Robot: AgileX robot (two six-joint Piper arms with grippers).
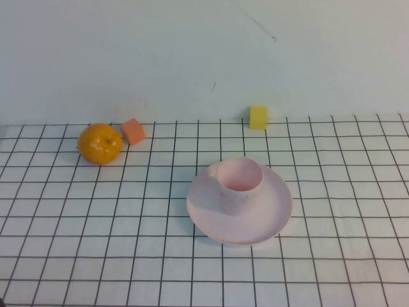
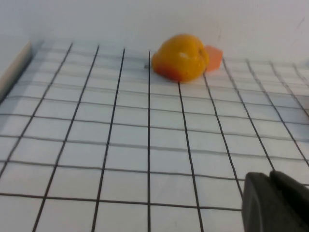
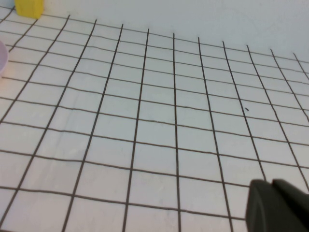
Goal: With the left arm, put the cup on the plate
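The pale pink cup stands upright on the pale pink plate, near the plate's middle. Neither arm shows in the high view. In the left wrist view, my left gripper hangs over bare gridded cloth with its dark fingers pressed together and nothing between them. It points toward the orange fruit, well away from the cup. My right gripper is likewise shut and empty over the cloth. A sliver of the plate shows at the edge of the right wrist view.
An orange fruit lies at the back left with a salmon cube beside it. A yellow cube sits at the back, beyond the plate. A white cloth with a black grid covers the table.
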